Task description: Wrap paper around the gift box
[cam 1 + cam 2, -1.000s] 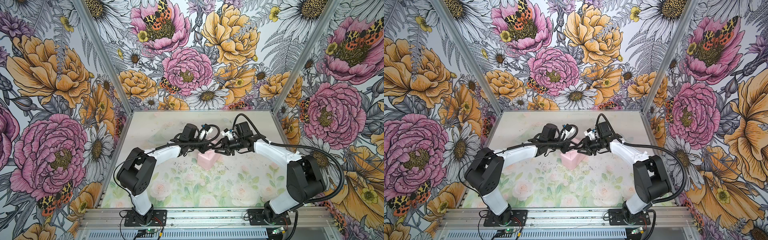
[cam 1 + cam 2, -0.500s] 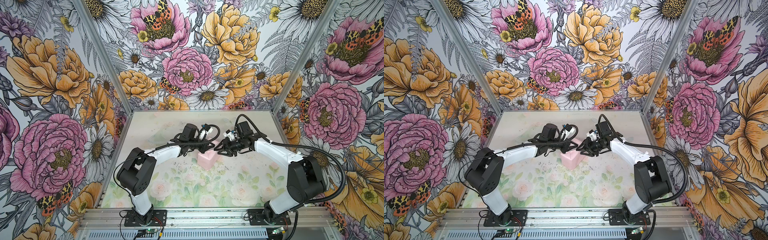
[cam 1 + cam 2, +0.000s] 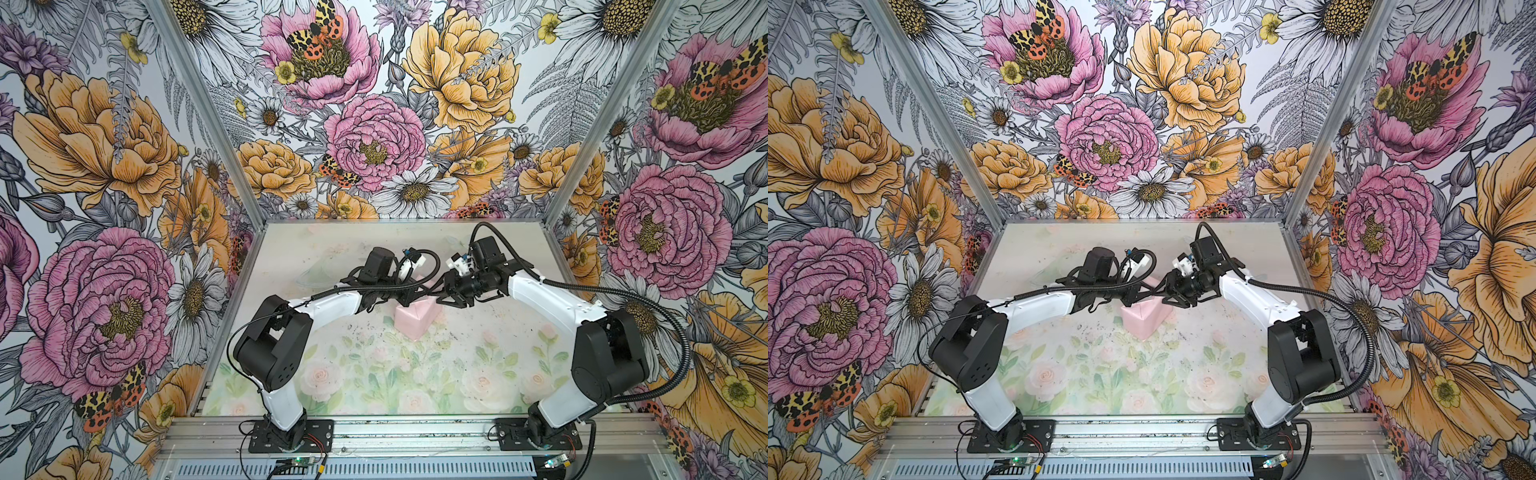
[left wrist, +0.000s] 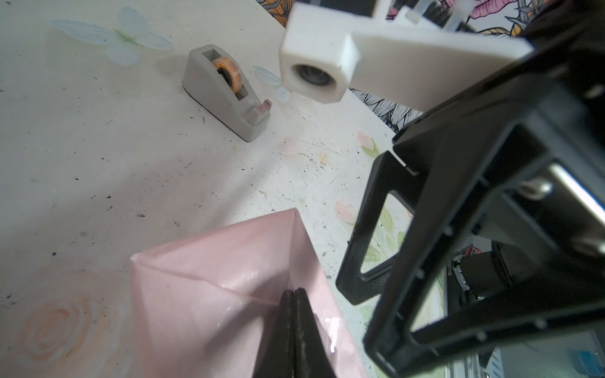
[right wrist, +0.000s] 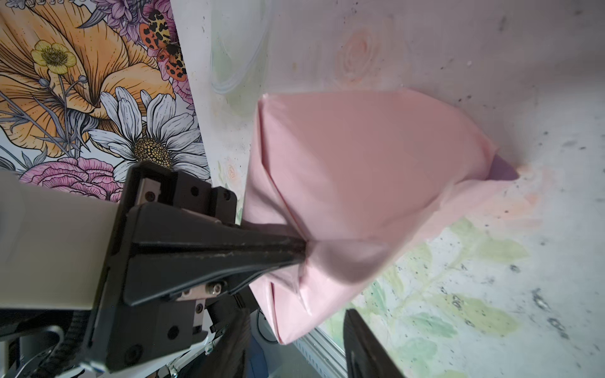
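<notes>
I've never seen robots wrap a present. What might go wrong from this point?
1. Only the shut left claw presses the paper fold down, while the right claw stands open beside it; if the tip slips, the fold may spring open.
2. That narrow tip digs into the thin paper and might crease or tear it.
3. Both claws crowd the same spot and may bump.

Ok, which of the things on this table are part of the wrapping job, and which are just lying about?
In the job:
pink paper, folded over the hidden gift box
left gripper, shut, tips against the paper
right gripper, open beside it

Lying about:
grey tape dispenser, standing apart, untouched, though it may serve later
</notes>
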`<state>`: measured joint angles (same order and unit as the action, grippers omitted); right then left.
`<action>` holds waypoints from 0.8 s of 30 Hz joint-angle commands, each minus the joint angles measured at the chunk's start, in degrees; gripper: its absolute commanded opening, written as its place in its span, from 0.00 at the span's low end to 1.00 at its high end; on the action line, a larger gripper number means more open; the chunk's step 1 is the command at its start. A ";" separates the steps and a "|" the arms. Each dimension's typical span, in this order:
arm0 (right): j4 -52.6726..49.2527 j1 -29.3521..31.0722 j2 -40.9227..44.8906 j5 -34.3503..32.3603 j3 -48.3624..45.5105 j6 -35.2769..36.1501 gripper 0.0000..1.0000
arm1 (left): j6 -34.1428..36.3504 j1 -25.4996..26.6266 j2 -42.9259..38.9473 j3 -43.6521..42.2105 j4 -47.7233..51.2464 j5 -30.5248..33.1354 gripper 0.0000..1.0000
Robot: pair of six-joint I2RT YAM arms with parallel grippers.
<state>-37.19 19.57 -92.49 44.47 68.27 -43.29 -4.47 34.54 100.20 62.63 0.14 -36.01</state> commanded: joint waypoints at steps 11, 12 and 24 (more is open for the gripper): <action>-2.71 0.86 -5.43 -3.33 3.96 4.18 0.47 | 1.13 0.62 2.72 -1.76 6.50 3.92 0.00; -2.75 0.83 -5.52 -3.28 3.94 4.27 0.46 | 1.10 0.70 2.72 -1.77 6.56 3.85 0.00; -2.88 -0.46 -3.90 -7.59 -2.60 3.83 0.21 | 1.11 0.35 2.80 -1.90 6.27 4.31 0.00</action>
<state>-37.93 19.40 -95.55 43.05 68.49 -39.72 -4.45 34.63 100.20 62.63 0.21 -35.62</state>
